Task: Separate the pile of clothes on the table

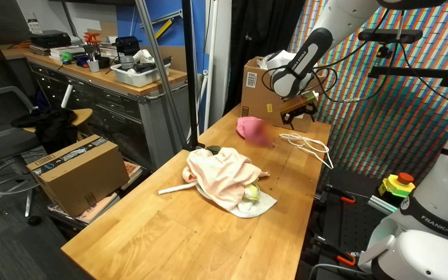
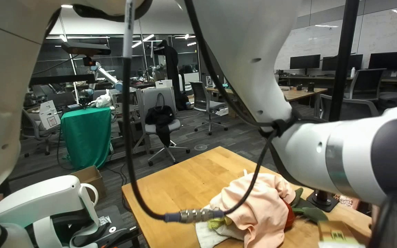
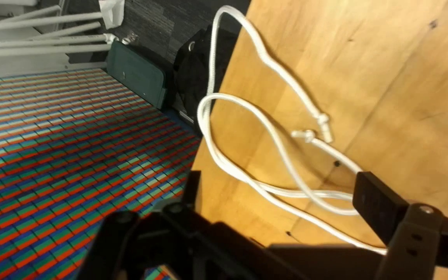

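Peach cloth (image 1: 224, 173) heaped over white cloth (image 1: 257, 207) on table (image 1: 193, 241); pink cloth (image 1: 247, 126) apart; my gripper (image 3: 278, 190) spread above white cord (image 3: 230, 168).

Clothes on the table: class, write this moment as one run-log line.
fingers: open, empty; pink cloth: apart from peach cloth; peach cloth: partly over white cloth; white cord: mostly on table; separation: unfinished

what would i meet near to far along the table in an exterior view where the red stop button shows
Peach cloth → pink cloth → cardboard box at the far end.
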Controlling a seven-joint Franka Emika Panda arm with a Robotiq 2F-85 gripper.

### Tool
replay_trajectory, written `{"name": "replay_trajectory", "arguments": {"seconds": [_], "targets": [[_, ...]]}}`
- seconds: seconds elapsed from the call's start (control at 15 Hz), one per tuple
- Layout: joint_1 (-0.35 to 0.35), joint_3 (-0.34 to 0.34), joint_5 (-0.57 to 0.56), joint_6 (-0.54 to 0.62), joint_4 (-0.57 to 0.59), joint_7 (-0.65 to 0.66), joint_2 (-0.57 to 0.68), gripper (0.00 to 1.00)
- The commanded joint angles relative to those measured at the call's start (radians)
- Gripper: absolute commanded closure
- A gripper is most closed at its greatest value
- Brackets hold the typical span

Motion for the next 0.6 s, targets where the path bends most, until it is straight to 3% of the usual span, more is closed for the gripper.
{"name": "replay_trajectory", "arguments": {"seconds": [0.0, 0.53], "targets": [[0.071, 0.073, -0.031, -0.005, -0.067, -0.017, -0.144, 0.00], [0.179, 0.296, -0.011, -0.002, -0.048, -0.143, -0.220, 0.00]]}}
